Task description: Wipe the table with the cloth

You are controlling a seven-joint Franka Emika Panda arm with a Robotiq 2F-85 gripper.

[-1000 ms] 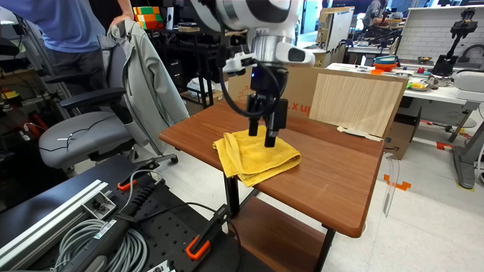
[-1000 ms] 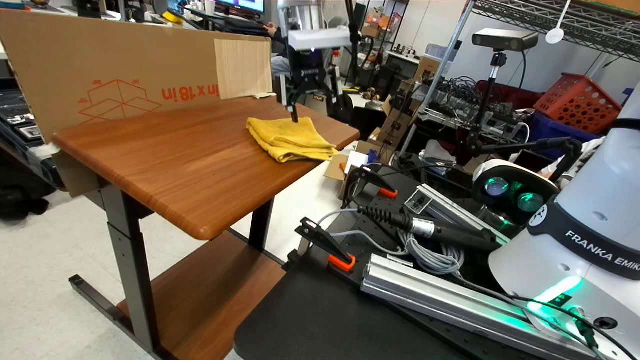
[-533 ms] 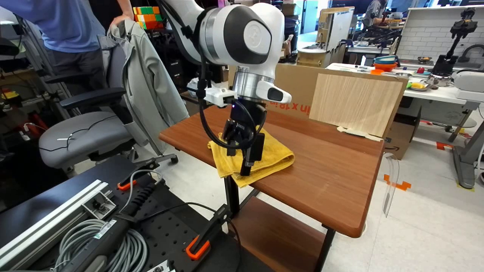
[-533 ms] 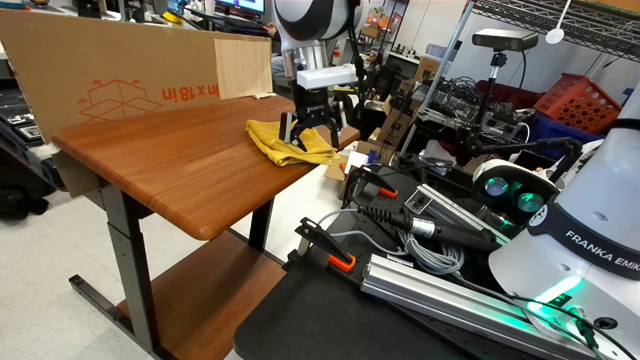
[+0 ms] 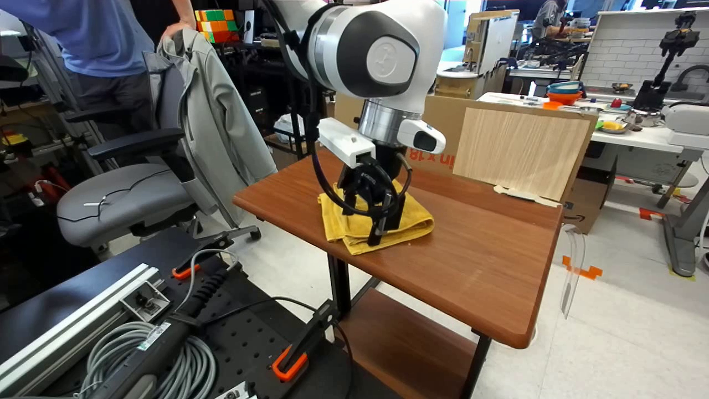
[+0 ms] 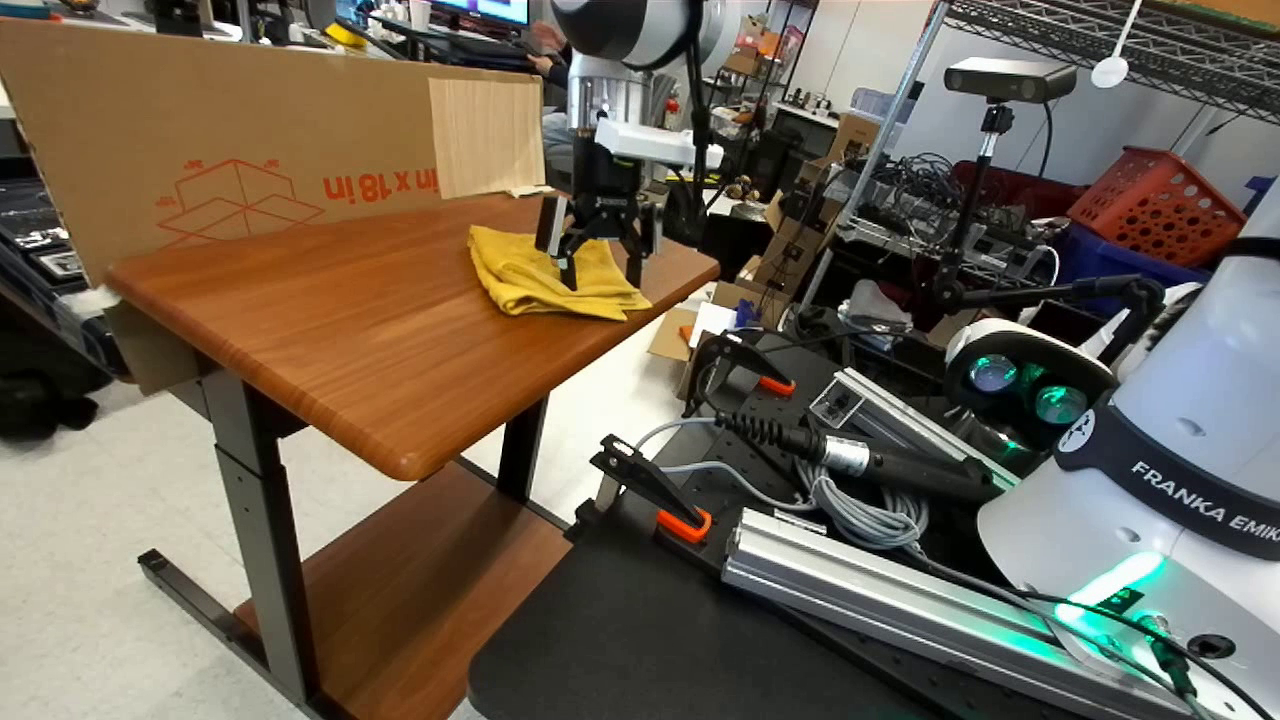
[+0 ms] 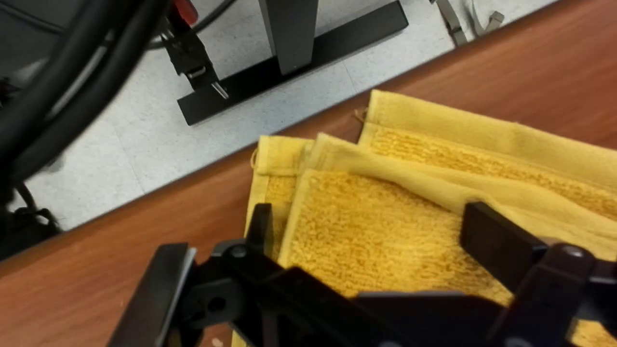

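I had the gripper (image 7: 368, 214) pointing down at the folded yellow cloth (image 7: 409, 217), its fingers (image 7: 501, 241) spread wide, one left and one right of centre in the wrist view, with nothing clamped between them. I couldn't tell whether they touched the cloth. In an exterior view it lay near mid-frame on the brown table (image 5: 471, 277), close to its edge.

In an exterior view, the cloth (image 5: 416, 221) lies on the table (image 5: 471, 260), toward its near edge, beneath the gripper (image 5: 361, 225). Behind the table: cardboard (image 5: 450, 127), a board (image 5: 520, 149) in front of it. Left: a chair (image 5: 124, 199), a jacket (image 5: 210, 105) over its back.
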